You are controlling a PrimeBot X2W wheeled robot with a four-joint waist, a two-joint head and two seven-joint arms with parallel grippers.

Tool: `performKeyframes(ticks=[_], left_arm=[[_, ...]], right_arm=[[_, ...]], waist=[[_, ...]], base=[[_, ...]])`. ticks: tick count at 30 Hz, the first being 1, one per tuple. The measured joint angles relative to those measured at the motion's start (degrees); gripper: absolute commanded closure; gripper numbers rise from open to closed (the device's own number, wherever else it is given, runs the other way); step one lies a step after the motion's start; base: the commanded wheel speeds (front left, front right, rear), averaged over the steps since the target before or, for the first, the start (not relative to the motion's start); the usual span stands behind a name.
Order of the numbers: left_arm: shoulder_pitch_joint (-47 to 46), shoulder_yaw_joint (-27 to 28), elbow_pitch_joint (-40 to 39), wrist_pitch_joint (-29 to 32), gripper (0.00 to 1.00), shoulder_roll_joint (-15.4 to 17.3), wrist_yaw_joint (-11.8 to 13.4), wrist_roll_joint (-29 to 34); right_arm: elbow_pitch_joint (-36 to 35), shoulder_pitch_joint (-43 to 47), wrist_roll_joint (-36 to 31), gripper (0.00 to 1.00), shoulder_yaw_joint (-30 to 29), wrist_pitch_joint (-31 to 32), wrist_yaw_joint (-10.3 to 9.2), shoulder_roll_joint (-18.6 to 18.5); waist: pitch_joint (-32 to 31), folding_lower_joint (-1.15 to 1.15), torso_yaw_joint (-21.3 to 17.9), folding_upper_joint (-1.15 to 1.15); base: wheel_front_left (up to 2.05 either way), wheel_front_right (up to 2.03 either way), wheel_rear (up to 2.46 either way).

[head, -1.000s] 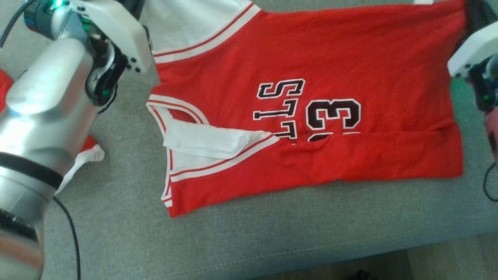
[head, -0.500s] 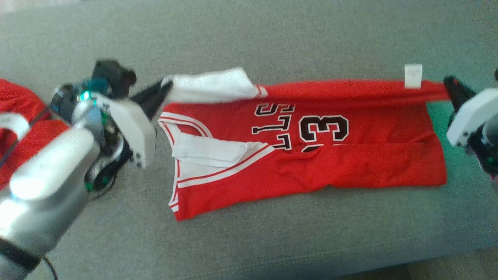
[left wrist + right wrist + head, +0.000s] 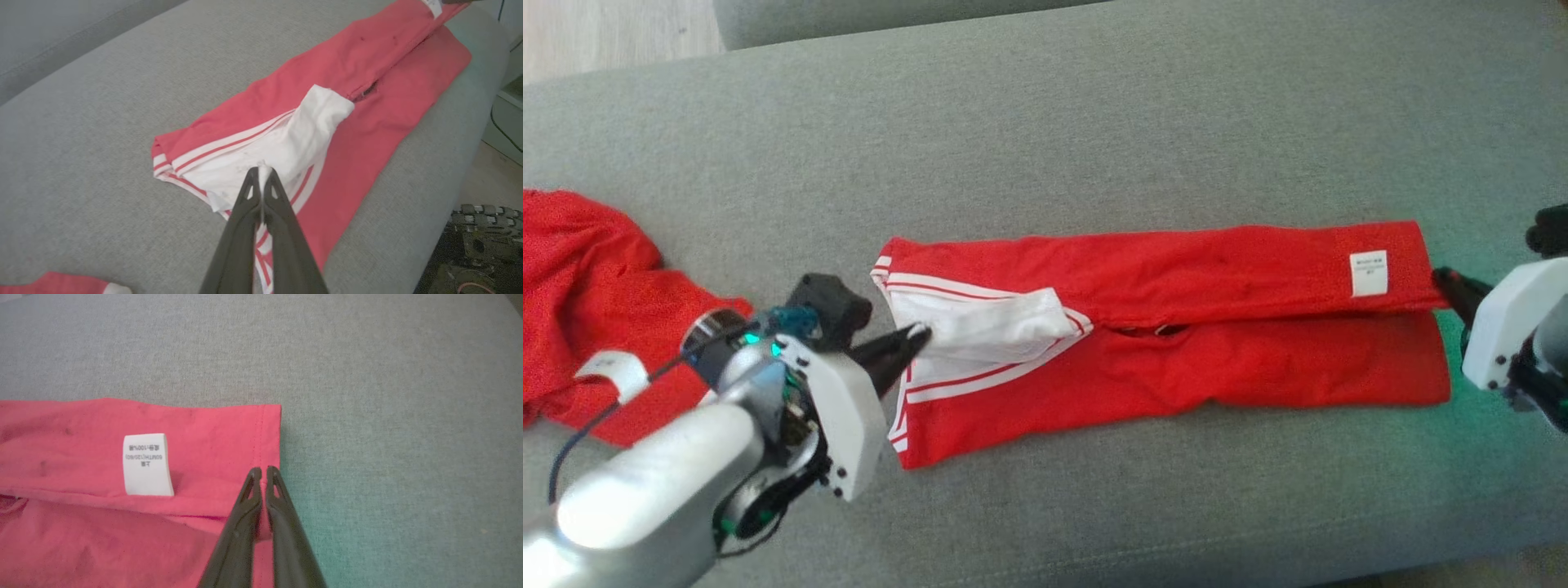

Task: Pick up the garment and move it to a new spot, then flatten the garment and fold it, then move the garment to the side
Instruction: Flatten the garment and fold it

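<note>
The garment (image 3: 1192, 376), a red jersey folded into a narrow band, lies on the grey cushion (image 3: 1094, 122), long axis running left to right across the head view. Its white-trimmed armhole end points to the robot's left; the hem end (carrying a white label (image 3: 1368, 273)) points right. The left pincer (image 3: 919, 333) is clenched on the white fabric, the right pincer (image 3: 1439, 274) on the hem edge.

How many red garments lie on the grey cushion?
2: the folded jersey in the middle, and a crumpled red garment at the head view's left edge; more may lie off-frame.
</note>
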Motion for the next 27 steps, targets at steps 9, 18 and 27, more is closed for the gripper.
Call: performKeyframes(ticks=[9,18,27], left_arm=[[2.41,-2.01,-0.4,1.53,1.0,0.79,0.0,-0.49],[4.88,-3.57,1.68,1.12,0.0,0.79,0.76,0.0],[5.95,2.36,6.19,-8.89,0.0,-1.57,8.82,-0.96]], right_arm=[[-3.65,4.44,-0.77,1.0,-0.92,4.52,0.0,-0.85],[-4.6,7.62,-1.67,0.0,-4.19,6.14,0.0,-0.86],[-6.03,10.46,-1.6,0.0,-14.82,-1.37,-0.01,2.56]], waist=[[-0.99,0.0,-0.94,0.0],[-2.82,0.0,-1.47,0.0],[-5.91,0.0,-1.19,0.0]], base=[[0.0,0.0,0.0],[0.0,0.0,0.0],[0.0,0.0,0.0]])
